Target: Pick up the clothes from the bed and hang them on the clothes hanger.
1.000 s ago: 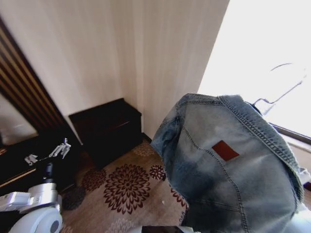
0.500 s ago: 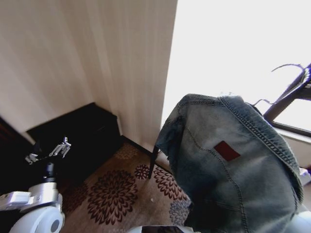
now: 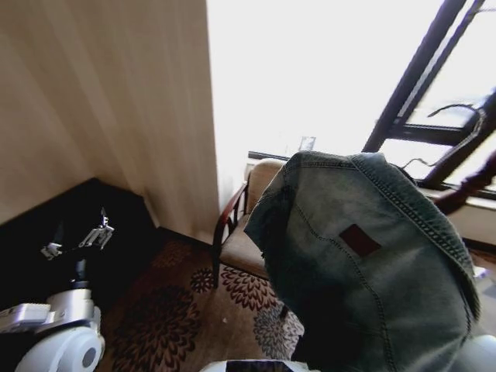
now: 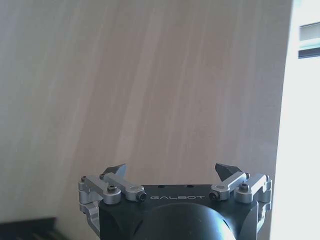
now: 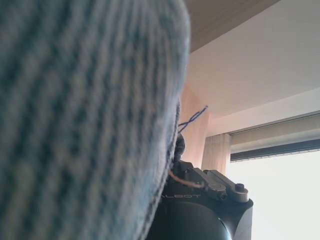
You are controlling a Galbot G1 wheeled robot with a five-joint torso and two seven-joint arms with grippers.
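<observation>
The clothes (image 3: 364, 279), a light-blue denim jacket with a small red patch, hang raised at the right of the head view, back towards me. In the right wrist view the denim (image 5: 85, 115) drapes over my right gripper (image 5: 207, 186), which is shut on it with its fingers mostly covered. The clothes hanger's thin wire hook (image 3: 453, 107) rises behind the jacket's collar. My left gripper (image 3: 77, 242) stays low at the left, open and holding nothing, and it faces a beige wall in its wrist view (image 4: 172, 170). The bed is out of view.
A wooden armchair (image 3: 242, 246) with a tan seat stands just beyond the jacket, under a bright window with a dark frame (image 3: 411, 77). A dark low cabinet (image 3: 101, 209) sits against the striped wall at the left. Patterned carpet (image 3: 178, 325) covers the floor.
The whole picture has shifted: the camera has turned right, so the cabinet slid left and the armchair and window came into view. The jacket and both arms kept their places in the picture.
</observation>
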